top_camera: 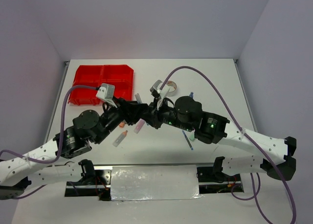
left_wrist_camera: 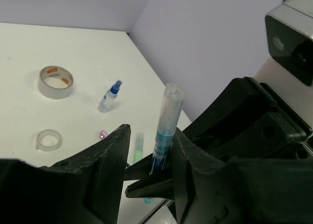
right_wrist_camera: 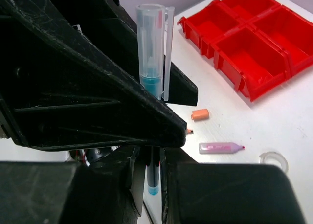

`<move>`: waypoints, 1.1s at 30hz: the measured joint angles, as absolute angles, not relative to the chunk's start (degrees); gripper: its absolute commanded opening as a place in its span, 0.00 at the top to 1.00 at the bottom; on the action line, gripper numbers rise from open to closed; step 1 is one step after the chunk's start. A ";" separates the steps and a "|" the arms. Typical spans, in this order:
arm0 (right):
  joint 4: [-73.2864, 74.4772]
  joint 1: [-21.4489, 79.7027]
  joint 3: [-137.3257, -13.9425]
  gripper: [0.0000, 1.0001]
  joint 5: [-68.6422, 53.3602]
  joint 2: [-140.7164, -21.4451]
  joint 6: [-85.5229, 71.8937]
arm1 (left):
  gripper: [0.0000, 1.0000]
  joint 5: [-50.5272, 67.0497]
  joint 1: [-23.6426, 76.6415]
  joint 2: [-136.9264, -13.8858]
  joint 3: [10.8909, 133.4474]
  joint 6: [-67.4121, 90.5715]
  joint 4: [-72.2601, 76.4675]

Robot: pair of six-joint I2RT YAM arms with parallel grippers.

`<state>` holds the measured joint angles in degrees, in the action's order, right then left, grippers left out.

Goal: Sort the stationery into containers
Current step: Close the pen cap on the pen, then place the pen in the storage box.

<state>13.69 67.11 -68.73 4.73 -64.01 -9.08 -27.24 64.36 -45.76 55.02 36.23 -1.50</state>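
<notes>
A pen (left_wrist_camera: 166, 126) with a clear cap and blue barrel stands upright between the two grippers above the middle of the table. My right gripper (right_wrist_camera: 152, 159) is shut on its lower barrel. My left gripper (left_wrist_camera: 149, 136) is open around the pen, which leans on one finger with a gap to the other. In the top view the grippers meet at the centre, left gripper (top_camera: 138, 112) beside right gripper (top_camera: 148, 117). The red tray (top_camera: 103, 82) sits at the back left, and the compartments that show are bare.
On the table lie a grey tape roll (left_wrist_camera: 55, 81), a clear tape ring (left_wrist_camera: 48, 139), a blue-capped bottle (left_wrist_camera: 109, 97), a green marker (left_wrist_camera: 139, 148), a pink marker (right_wrist_camera: 220, 147), an orange piece (right_wrist_camera: 200, 114), an orange-tipped marker (top_camera: 120, 138) and another pen (top_camera: 188, 140).
</notes>
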 measured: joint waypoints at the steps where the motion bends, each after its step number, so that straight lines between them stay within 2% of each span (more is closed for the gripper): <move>1: 12.91 67.07 -68.34 1.00 4.73 -64.03 -9.08 | 0.48 -27.68 64.40 -46.00 55.92 36.29 -2.96; 3: 11.94 67.07 -68.05 1.00 4.34 -64.05 -9.10 | 0.70 -28.18 64.49 -46.04 56.86 36.42 -4.54; 4: 11.44 67.07 -67.90 1.00 4.12 -64.12 -9.10 | 0.76 -28.23 64.66 -46.00 57.08 36.60 -4.56; 6: 10.96 67.09 -67.68 1.00 3.84 -64.29 -9.30 | 0.95 -28.32 65.06 -45.89 57.19 36.12 -4.80; 7: 10.28 67.09 -67.26 1.00 3.81 -64.29 -9.50 | 1.00 -28.27 65.06 -45.89 57.19 36.23 -5.10; 8: 9.80 67.07 -66.98 0.97 3.86 -64.29 -9.61 | 1.00 -28.34 65.06 -45.91 57.19 36.21 -5.37; 9: 9.65 67.09 -66.72 0.81 3.90 -64.31 -9.80 | 1.00 -28.45 65.06 -45.91 57.19 36.16 -5.65; 11: 9.30 67.09 -66.17 0.59 4.27 -64.29 -10.46 | 1.00 -28.99 65.08 -46.04 57.19 36.47 -6.28; 12: 8.54 67.09 -65.84 0.34 4.49 -64.29 -10.68 | 1.00 -30.00 65.06 -46.11 57.19 36.60 -7.05; 14: 7.73 67.09 -64.99 0.19 5.15 -63.72 -11.05 | 1.00 -32.91 64.66 -46.85 57.21 38.02 -9.30; 15: 6.92 67.09 -64.29 0.05 5.63 -63.22 -11.38 | 1.00 -34.48 63.99 -47.40 57.25 39.33 -10.50; 16: 6.52 67.07 -63.64 0.01 5.98 -62.70 -11.79 | 1.00 -35.53 63.16 -47.90 57.25 40.05 -11.64; 19: 6.22 66.74 -60.84 0.00 7.86 -60.51 -12.71 | 1.00 -37.82 58.39 -49.60 57.39 44.25 -15.27; 23: 6.94 65.21 -54.57 0.00 11.35 -55.70 -14.61 | 1.00 -38.04 45.15 -52.10 57.45 49.78 -16.64; 28: 10.13 62.19 -47.29 0.00 16.60 -44.23 -17.17 | 1.00 -34.26 27.99 -60.62 57.34 55.29 -11.20; 33: 10.76 61.78 -44.91 0.00 18.22 -34.83 -18.72 | 0.87 -32.71 19.35 -69.89 52.36 58.63 2.87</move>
<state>10.76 61.78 -44.91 18.22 -34.83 -18.72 -32.71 19.35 -69.89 52.36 58.63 2.87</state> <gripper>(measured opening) 0.997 0.122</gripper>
